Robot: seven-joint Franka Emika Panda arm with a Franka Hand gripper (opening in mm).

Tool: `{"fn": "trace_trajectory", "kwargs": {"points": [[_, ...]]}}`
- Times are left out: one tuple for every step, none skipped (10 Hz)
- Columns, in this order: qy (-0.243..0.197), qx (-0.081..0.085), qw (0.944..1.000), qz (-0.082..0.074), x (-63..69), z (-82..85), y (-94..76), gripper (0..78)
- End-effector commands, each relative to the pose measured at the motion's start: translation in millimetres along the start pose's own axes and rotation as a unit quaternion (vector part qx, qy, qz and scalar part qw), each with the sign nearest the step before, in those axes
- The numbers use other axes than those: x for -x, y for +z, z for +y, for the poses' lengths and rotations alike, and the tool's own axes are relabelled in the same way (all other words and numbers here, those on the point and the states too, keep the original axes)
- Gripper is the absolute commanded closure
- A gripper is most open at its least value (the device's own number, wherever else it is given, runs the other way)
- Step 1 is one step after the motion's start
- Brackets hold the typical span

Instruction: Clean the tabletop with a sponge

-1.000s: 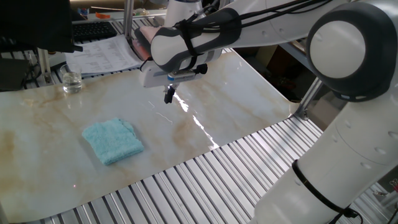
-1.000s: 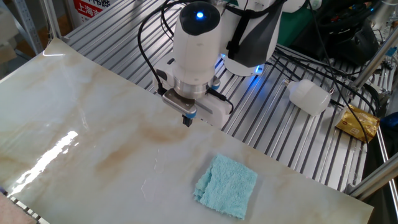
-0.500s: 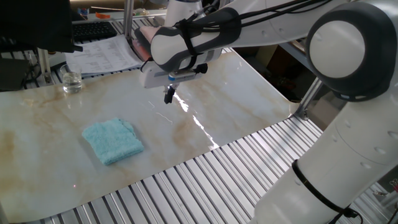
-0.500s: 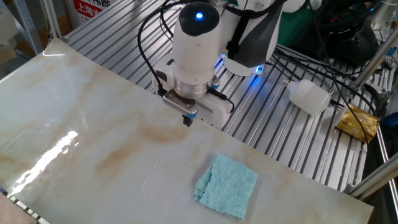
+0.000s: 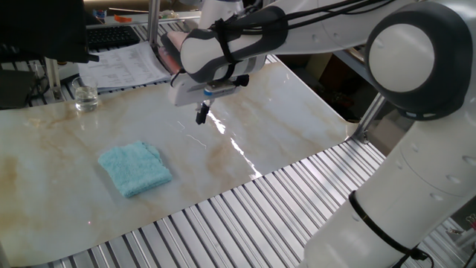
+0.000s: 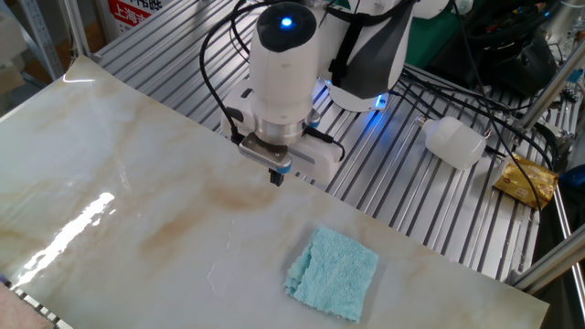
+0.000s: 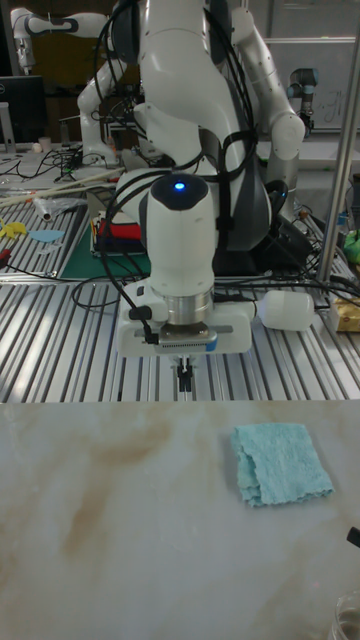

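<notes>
The sponge (image 5: 135, 169), a pale blue folded cloth-like pad with a ragged edge, lies flat on the table (image 5: 44, 149) at the lower left of one fixed view, at the lower middle of the other fixed view (image 6: 333, 272), and right of centre in the tall fixed view (image 7: 281, 463). Nothing touches it. The table is a glossy cream-white sheet with faint brown streaks, and a bright glare band crosses it near the middle of one fixed view. The tool (image 5: 201, 113) hangs above the table, well apart from the sponge, in the upper middle of one fixed view; in the other fixed view (image 6: 275, 176) it sits above centre, over a brown streak, and in the tall fixed view (image 7: 184, 378) it points straight down near the table's far edge. Its two dark fingers stand together with no gap showing, holding nothing. A small clear glass (image 5: 85, 97) stands on the table at the upper left of one fixed view. Ribbed grey metal slats (image 5: 245, 216) border the sheet, and a white plastic bottle (image 6: 454, 142) lies on them at the right of the other fixed view.
</notes>
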State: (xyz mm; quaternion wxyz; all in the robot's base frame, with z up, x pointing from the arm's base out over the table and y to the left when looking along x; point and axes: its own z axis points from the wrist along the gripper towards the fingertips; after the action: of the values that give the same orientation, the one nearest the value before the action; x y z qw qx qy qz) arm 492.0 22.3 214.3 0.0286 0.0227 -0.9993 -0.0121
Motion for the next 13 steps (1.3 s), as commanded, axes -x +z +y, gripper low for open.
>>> {"fn": "trace_trajectory", "kwargs": {"points": [[-0.053, -0.010, 0.9985, 0.012, 0.7, -0.2, -1.1, 77.6], [-0.065, -0.022, 0.9975, 0.014, 0.7, -0.2, -1.1, 77.6], [-0.066, -0.025, 0.9974, 0.015, 0.7, -0.2, -1.1, 77.6], [-0.068, -0.022, 0.9972, 0.024, 0.7, -0.2, -1.1, 77.6], [-0.062, -0.024, 0.9976, 0.020, 0.7, -0.2, -1.1, 77.6], [-0.060, -0.025, 0.9977, 0.019, 0.7, -0.2, -1.1, 77.6], [-0.050, -0.026, 0.9983, 0.014, 1.1, 1.0, -0.6, 77.6], [-0.041, -0.031, 0.9987, 0.004, 5.9, 18.5, 6.3, 77.6], [-0.039, -0.032, 0.9987, 0.002, 6.6, 21.8, 7.4, 77.6], [-0.029, -0.035, 0.9989, -0.003, 9.8, 45.6, 13.5, 77.6], [-0.026, -0.035, 0.9990, -0.003, 10.4, 55.1, 15.5, 77.6], [-0.024, -0.035, 0.9991, -0.002, 10.6, 60.1, 16.9, 77.6], [-0.024, -0.032, 0.9992, -0.003, 12.3, 72.0, 26.9, 77.6]]}}
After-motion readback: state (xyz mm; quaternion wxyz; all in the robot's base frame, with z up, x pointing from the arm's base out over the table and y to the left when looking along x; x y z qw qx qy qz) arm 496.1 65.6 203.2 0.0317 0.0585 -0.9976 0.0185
